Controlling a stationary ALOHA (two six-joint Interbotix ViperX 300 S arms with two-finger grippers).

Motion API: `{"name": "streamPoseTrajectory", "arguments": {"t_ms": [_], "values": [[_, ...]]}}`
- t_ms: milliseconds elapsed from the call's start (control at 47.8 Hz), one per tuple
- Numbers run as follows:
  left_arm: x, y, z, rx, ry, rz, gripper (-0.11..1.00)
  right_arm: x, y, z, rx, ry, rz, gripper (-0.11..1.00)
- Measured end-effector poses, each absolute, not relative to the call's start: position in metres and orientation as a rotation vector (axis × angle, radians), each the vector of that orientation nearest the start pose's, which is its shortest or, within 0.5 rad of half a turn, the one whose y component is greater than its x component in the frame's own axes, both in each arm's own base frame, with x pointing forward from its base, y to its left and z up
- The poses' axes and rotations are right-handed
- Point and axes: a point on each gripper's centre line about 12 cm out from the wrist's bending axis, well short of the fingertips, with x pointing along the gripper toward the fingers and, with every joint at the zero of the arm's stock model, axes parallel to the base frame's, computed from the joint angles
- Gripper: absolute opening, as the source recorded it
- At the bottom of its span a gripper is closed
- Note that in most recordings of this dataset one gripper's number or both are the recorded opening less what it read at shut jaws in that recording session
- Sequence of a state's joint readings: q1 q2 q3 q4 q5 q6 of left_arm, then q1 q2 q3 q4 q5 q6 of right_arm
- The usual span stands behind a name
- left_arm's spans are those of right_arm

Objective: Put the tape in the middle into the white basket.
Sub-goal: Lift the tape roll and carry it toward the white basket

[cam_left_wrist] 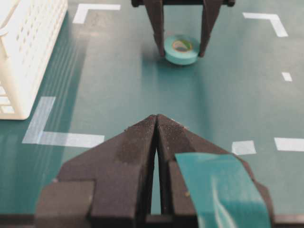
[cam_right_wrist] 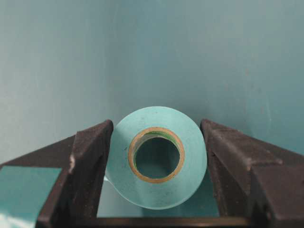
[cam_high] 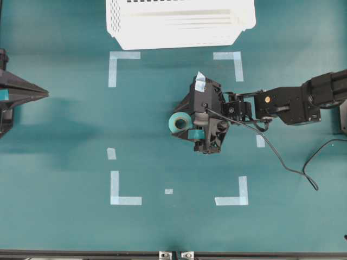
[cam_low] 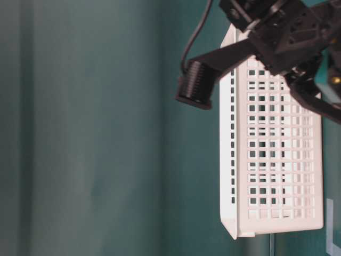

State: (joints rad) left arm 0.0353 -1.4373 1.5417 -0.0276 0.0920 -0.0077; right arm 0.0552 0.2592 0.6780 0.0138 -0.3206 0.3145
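Note:
The light teal tape (cam_high: 180, 123) with its pale core ring lies in the middle of the marked square on the green table. My right gripper (cam_high: 181, 122) reaches in from the right and is shut on it, one finger pressing each side of the roll. In the right wrist view the tape (cam_right_wrist: 156, 192) fills the gap of the right gripper (cam_right_wrist: 156, 124). From the left wrist view the tape (cam_left_wrist: 182, 49) looks to be at table level. The white basket (cam_high: 179, 24) stands at the far edge. My left gripper (cam_left_wrist: 156, 116) is shut and empty at the left edge (cam_high: 46, 93).
Pale tape corner marks (cam_high: 123, 57) outline a square around the middle. A black cable (cam_high: 282, 162) trails from the right arm across the table. The white basket (cam_low: 277, 160) shows its lattice side in the table-level view, with the right arm's camera (cam_low: 197, 85) in front.

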Motion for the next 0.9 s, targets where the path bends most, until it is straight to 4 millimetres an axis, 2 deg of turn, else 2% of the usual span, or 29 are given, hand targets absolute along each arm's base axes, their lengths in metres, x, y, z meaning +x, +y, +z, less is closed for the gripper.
{"name": "streamPoseTrajectory", "arguments": {"t_ms": [188, 628, 900], "values": [[0.125, 0.004, 0.172, -0.039, 0.196, 0.036, -0.11, 0.409, 0.023, 0.117, 0.299, 0.560, -0.039, 0.65], [0.125, 0.004, 0.172, -0.039, 0.197, 0.036, -0.11, 0.402, 0.023, 0.194, 0.294, 0.384, -0.003, 0.65], [0.125, 0.004, 0.172, -0.039, 0.194, 0.036, -0.11, 0.398, 0.012, 0.212, 0.297, 0.355, -0.024, 0.65]]}}
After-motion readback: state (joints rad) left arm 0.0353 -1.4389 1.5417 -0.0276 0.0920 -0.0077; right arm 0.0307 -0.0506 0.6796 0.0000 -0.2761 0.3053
